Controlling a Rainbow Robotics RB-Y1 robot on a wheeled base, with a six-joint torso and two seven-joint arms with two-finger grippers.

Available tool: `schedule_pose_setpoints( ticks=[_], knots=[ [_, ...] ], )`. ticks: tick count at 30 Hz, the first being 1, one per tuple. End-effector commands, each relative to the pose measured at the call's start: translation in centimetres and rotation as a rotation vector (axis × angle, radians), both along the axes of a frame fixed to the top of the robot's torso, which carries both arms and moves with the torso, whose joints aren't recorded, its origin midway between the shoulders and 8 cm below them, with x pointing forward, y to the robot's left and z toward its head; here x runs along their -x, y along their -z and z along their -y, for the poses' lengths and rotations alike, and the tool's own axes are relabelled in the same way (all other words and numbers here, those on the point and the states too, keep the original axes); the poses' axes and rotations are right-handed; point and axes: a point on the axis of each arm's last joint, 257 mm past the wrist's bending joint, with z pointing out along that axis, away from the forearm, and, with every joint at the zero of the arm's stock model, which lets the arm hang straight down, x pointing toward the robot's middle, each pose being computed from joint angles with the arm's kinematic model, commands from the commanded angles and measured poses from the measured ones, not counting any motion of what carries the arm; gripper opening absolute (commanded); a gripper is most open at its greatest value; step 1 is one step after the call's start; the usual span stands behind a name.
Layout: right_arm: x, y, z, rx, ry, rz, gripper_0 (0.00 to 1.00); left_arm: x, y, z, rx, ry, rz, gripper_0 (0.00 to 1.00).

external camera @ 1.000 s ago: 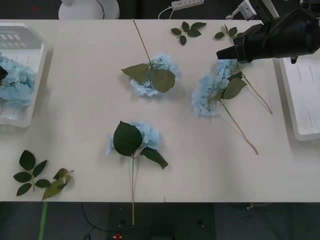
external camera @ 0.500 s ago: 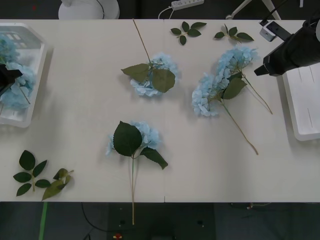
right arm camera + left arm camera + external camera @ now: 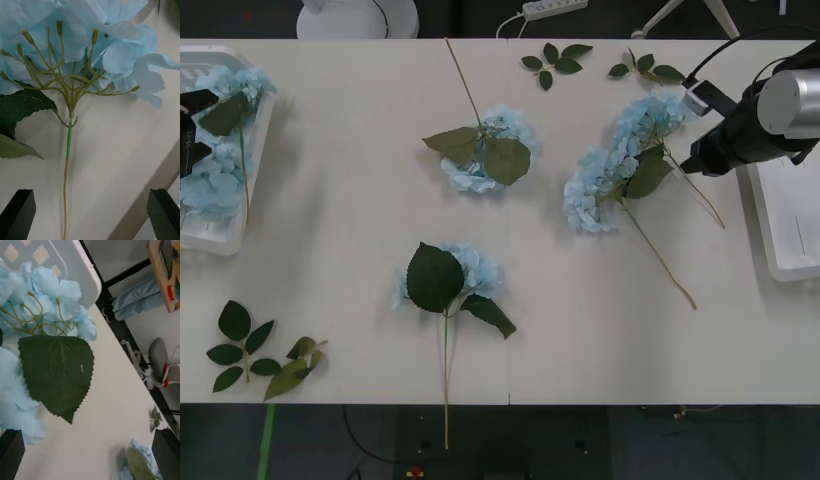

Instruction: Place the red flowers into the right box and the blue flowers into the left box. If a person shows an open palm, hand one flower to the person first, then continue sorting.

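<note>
Several blue flowers lie on the table: one at the centre back, one nearer the front, and a pair at the right. My right gripper hovers beside that pair, open. In the right wrist view its black fingers straddle a thin stalk below a blue head. The left box holds blue flowers, one head resting near its rim. My left gripper is over that box, open. The right box sits at the right edge.
Flowerless leaf sprigs lie at the back, the back right and the front left. A power strip and a white base sit beyond the table. A chair stands off the table's side.
My right arm drew back to the right, then came down beside the right pair's stalks. At the left, another blue flower came into the left box, its head now near the rim.
</note>
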Motion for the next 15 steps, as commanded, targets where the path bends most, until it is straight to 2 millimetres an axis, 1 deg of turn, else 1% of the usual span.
schedule_pose_setpoints(
  ticks=[1, 4, 7, 8, 9, 13, 15],
  knots=[
    [-2.5, -2.4, -2.9, -0.023, -0.025, 0.077, 0.87, 2.7, -4.4, -1.1, -0.056, 0.04, 0.087, 1.0],
    [-2.7, -2.0, -3.2, -0.011, -0.03, 0.082, 0.87, 5.0, -5.5, 0.8, -0.047, 0.108, 0.112, 1.0],
    [-2.9, -1.2, -3.3, -0.008, -0.029, 0.089, 0.87, 7.5, -5.6, 3.8, -0.057, 0.19, 0.12, 1.0],
    [-3.0, -0.8, -3.3, -0.009, -0.025, 0.094, 0.87, 8.5, -5.2, 5.3, -0.073, 0.226, 0.116, 1.0],
    [-3.1, -0.5, -3.2, -0.012, -0.02, 0.098, 0.87, 9.2, -4.8, 6.3, -0.082, 0.248, 0.111, 1.0],
    [-3.8, 0.7, -3.5, -0.019, -0.003, 0.117, 0.87, 12.4, -2.3, 11.1, -0.118, 0.353, 0.088, 1.0],
    [-4.1, 0.9, -3.7, -0.019, 0.002, 0.124, 0.87, 13.6, -1.2, 12.6, -0.137, 0.398, 0.075, 1.0]
  ],
)
